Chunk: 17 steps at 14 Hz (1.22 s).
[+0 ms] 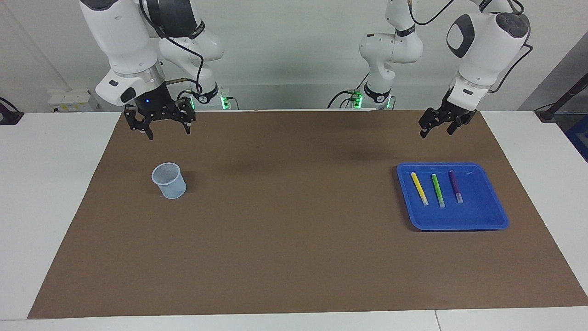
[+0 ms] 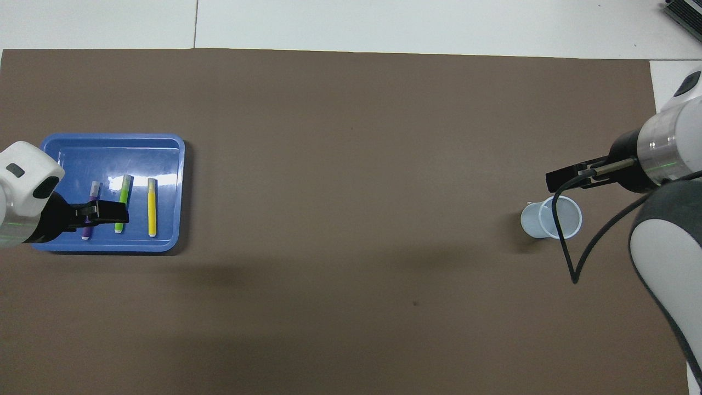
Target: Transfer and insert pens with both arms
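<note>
Three pens lie side by side in a blue tray (image 1: 487, 216) toward the left arm's end of the table: yellow (image 1: 419, 188), green (image 1: 438, 190) and purple (image 1: 455, 186). They also show in the overhead view: yellow (image 2: 152, 207), green (image 2: 124, 192), purple (image 2: 94, 192). My left gripper (image 1: 435, 133) is open and empty, up in the air and well clear of the tray (image 2: 109, 145). In the overhead view it (image 2: 109, 213) covers part of the purple and green pens. My right gripper (image 1: 169, 134) is open and empty, raised over the mat beside the cup (image 1: 169, 180).
A pale mesh-like cup (image 2: 551, 218) stands upright toward the right arm's end. A brown mat (image 1: 294, 239) covers the table. The white bases of my two arms, with green lights (image 1: 390, 50), stand at the robots' edge. A black cable (image 2: 565, 247) hangs from the right arm.
</note>
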Motion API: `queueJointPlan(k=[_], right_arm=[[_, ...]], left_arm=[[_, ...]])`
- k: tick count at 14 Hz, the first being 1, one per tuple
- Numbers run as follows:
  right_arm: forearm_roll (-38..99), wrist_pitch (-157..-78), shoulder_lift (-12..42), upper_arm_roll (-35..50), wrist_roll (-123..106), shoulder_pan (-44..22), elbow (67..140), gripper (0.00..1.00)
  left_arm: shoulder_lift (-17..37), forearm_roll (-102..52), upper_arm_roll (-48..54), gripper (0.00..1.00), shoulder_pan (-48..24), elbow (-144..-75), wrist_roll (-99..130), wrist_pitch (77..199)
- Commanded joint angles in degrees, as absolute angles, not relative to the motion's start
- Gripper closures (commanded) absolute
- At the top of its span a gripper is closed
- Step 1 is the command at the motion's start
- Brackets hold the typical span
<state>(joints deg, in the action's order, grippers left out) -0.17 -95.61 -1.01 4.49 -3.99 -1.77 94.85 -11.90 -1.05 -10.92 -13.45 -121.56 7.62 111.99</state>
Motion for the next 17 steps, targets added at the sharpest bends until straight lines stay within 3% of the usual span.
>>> queueJointPlan(k=[1, 10, 17], right_arm=[[1.23, -95.98, -1.67, 4.66, -5.10, -0.88, 95.54, 0.00], [1.23, -95.10, -2.02, 4.48, -5.36, 0.53, 95.54, 0.00], [1.67, -91.76, -3.51, 5.36, -10.02, -3.25, 96.59, 0.00]], left_arm=[[-8.89, -1.93, -10.90, 0.00, -13.01, -122.87, 6.33, 116.79], [-0.19, -4.12, -10.90, 0.00, -9.24, -123.84, 0.63, 125.41], [5.70, -6.33, -10.81, 0.01, -8.44, -123.93, -1.32, 132.18]])
